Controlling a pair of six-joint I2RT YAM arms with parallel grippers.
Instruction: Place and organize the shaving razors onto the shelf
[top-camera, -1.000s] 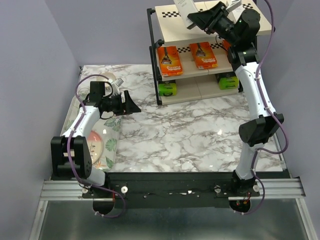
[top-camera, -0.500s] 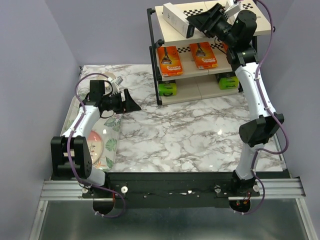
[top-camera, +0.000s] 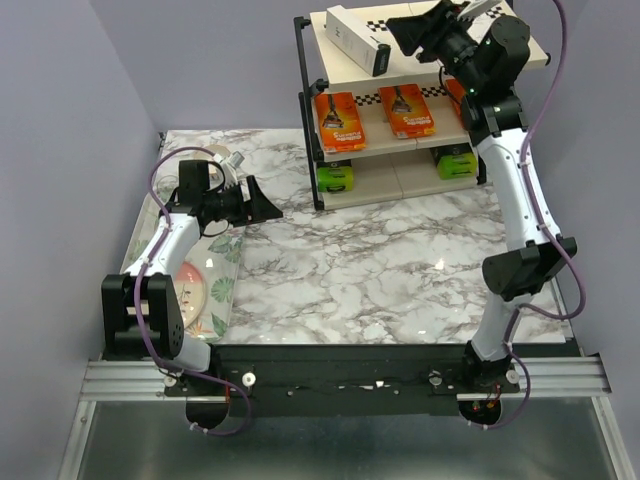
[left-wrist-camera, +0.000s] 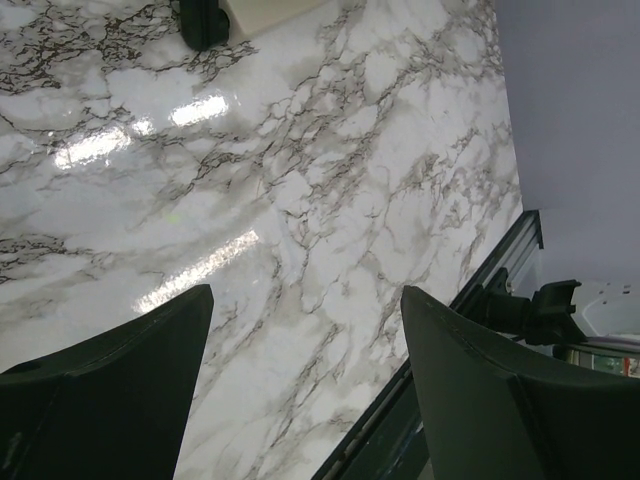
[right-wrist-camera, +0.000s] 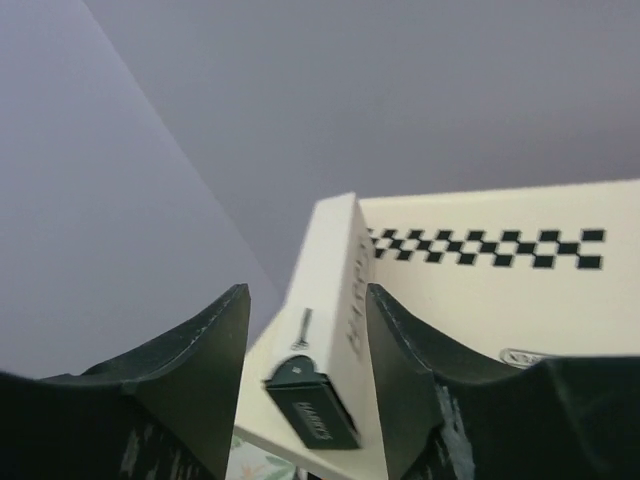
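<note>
The right pincer (top-camera: 402, 30) hangs spread and empty just beside the slim white cardboard razor box (top-camera: 357, 38), which lies askew on the top tier of the black-framed, beige-board shelf (top-camera: 395, 175). The box is probably light, stiff and slick (grip its long narrow sides). Counted: two white boxes, two flat bright-orange packs (top-camera: 340, 121) plus seemingly a third's edge, and two black, lime-ended packs (top-camera: 336, 177). The left pincer (left-wrist-camera: 305, 300) is spread and empty.

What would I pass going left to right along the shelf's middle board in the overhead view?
Left orange pack → middle orange pack → third orange pack, only its edge showing.
</note>
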